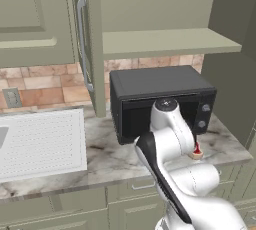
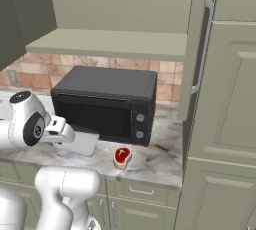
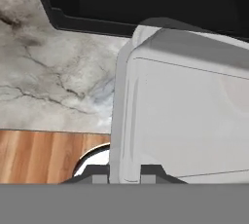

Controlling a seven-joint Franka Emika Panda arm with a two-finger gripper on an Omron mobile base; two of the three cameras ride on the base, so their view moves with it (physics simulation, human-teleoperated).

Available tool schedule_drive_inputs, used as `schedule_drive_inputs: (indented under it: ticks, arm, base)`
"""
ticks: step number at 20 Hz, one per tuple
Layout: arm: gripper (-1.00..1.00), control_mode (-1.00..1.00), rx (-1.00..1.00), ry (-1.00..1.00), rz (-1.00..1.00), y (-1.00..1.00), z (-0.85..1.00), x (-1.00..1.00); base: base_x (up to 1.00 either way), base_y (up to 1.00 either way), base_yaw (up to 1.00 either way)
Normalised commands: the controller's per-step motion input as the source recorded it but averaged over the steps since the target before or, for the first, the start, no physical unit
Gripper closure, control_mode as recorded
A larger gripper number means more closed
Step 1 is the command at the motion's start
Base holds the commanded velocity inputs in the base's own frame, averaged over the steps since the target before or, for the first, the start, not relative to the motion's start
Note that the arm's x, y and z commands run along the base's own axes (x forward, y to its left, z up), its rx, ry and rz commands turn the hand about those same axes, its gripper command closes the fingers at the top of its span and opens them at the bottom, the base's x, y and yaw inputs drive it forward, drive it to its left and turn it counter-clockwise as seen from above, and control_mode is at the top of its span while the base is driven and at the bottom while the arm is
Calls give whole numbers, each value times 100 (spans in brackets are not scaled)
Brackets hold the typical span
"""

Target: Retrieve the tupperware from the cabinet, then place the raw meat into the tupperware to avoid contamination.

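Observation:
The tupperware (image 2: 81,142), a pale grey shallow container, hangs just above the marble counter (image 2: 160,159) in front of the microwave. My gripper (image 2: 64,133) is shut on its near rim. In the hand view the tupperware (image 3: 185,116) takes up the right side, with my gripper (image 3: 125,174) clamped on its edge at the bottom. The raw meat (image 2: 122,156), a small red steak with a tan rim, lies on the counter to the container's right, near the front edge; it also shows past my arm (image 1: 197,151). The cabinet (image 2: 110,41) stands open above, its shelf (image 1: 170,41) bare.
The black microwave (image 2: 105,104) stands close behind the container. Open cabinet doors (image 1: 92,49) (image 2: 197,49) jut out on both sides. A white ridged drainboard (image 1: 40,141) lies at the left. Wooden floor (image 3: 44,155) shows beyond the counter's front edge.

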Motion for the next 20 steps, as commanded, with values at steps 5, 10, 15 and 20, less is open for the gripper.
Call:
schedule_drive_inputs:
  ticks: [5,10,15,20]
  arm:
    - [100,-100,4,4,-4,0,-39,19]
    - [100,-100,5,5,-4,0,-39,22]
    - [100,-100,5,3,-2,1,-33,19]
    - [100,-100,5,3,0,0,-32,16]
  base:
    - [0,0,0]
    - [0,0,0]
    - [0,0,0]
    - [0,0,0]
